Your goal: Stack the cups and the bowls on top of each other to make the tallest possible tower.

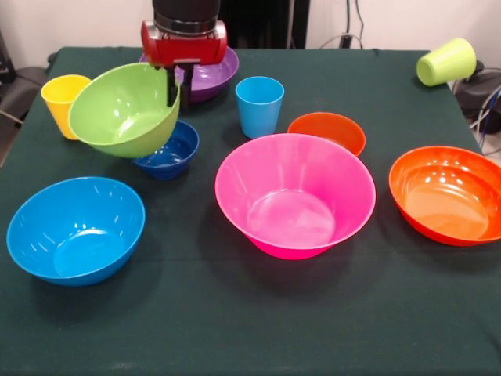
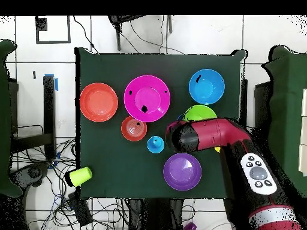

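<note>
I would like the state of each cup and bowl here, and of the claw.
claw: shut on lime green bowl's rim
lime green bowl: lifted, tilted
dark blue bowl: upright, empty
light blue bowl: upright, empty
pink bowl: upright, empty
orange-red bowl: upright, empty
small orange bowl: upright
purple bowl: upright
yellow cup: upright
light blue cup: upright
lime green cup: on its side

Red arm partly covers lime green bowl.

No text, label, brand or number can be read anywhere here
</note>
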